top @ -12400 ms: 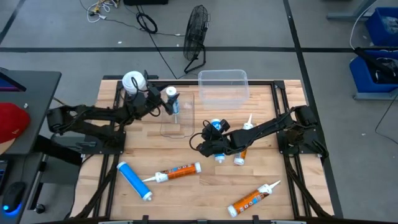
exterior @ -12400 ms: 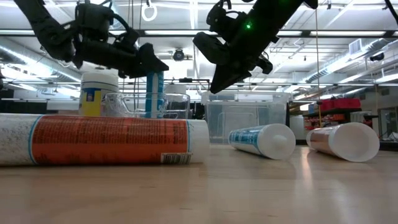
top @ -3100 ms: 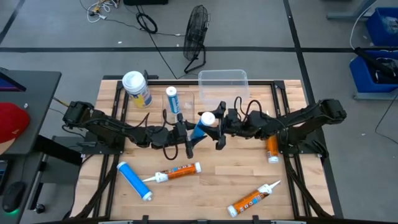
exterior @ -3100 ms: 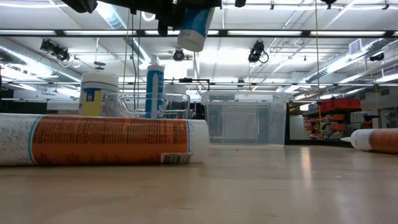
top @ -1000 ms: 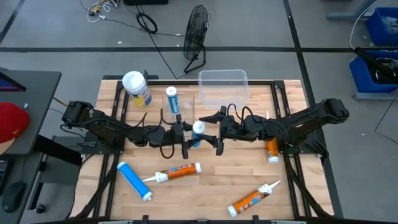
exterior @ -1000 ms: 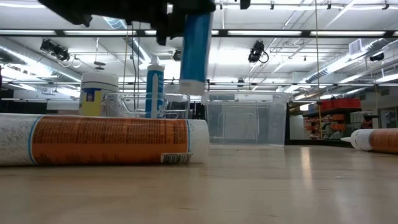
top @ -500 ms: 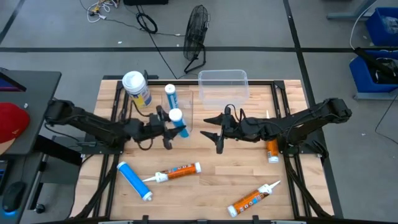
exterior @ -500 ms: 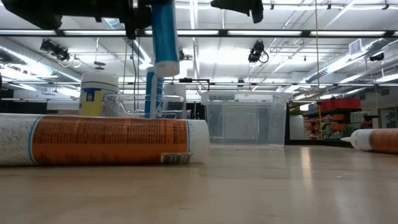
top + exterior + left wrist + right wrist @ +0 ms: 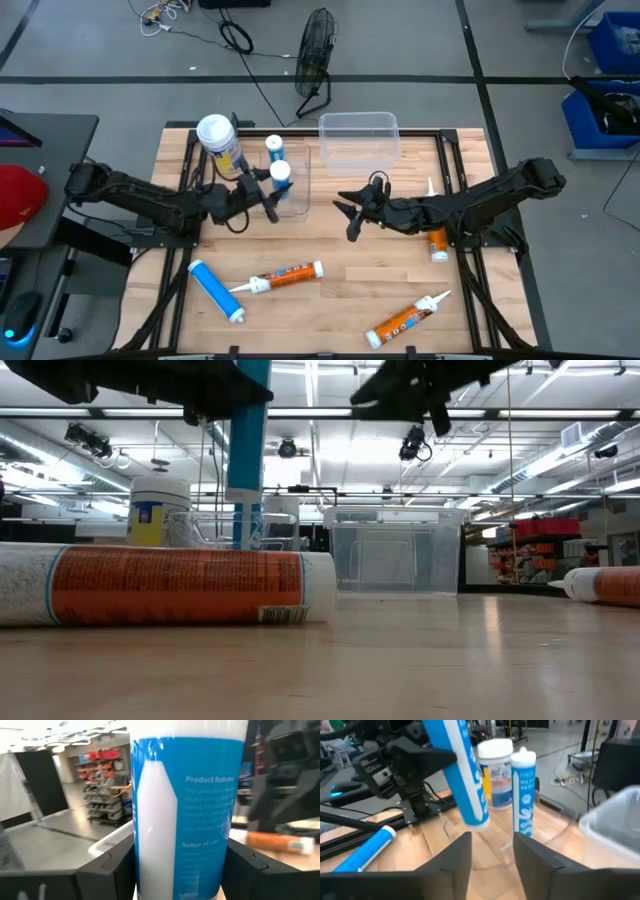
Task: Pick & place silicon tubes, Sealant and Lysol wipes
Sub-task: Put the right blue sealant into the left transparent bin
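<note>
1. The slim blue silicone tube with a white cap hangs upright in the air, clasped by the left gripper above the low clear plastic tray at the far left-centre of the table. Judged purpose: to be set down standing inside it.
2. That tray already holds a second blue tube, upright at its far end.
3. The stout Lysol wipes canister with its round white lid stands on the table just left of the tray, not in any container.
4. The larger clear plastic bin, far centre, appears empty.
5. The right gripper hovers mid-table, grasping nothing, fingers parted.
6. One blue tube and three orange sealant cartridges lie loose on the near and right board.
</note>
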Motion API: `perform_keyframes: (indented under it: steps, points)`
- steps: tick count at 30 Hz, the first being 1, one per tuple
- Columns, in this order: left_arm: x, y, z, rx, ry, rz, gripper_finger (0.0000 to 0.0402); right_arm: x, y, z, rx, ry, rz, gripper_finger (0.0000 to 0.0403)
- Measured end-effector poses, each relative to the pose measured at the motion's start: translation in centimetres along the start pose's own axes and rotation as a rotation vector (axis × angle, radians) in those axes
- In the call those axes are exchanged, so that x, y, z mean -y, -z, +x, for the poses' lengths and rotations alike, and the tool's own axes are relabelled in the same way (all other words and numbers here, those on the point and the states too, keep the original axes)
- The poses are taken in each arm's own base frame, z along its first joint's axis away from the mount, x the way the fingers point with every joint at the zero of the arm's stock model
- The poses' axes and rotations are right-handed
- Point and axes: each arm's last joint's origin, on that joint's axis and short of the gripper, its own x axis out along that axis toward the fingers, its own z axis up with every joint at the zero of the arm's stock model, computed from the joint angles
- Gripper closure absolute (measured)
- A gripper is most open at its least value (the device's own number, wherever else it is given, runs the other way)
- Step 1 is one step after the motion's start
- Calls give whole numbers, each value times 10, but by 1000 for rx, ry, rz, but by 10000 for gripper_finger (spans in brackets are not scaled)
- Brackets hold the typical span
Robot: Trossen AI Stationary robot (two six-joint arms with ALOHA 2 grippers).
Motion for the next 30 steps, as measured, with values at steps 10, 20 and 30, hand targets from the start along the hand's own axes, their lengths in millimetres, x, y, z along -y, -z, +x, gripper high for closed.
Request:
perform_keyframes:
  steps: [10,20,30]
  points:
    - [-27,40,-12,46,-87,-110,183,20,39,-6,58,-4,117,334]
    - [-45,63,-25,80,-95,-162,183,19,43,-4,70,5,101,378]
    - [-49,70,-19,61,-88,-149,183,18,53,4,61,17,92,396]
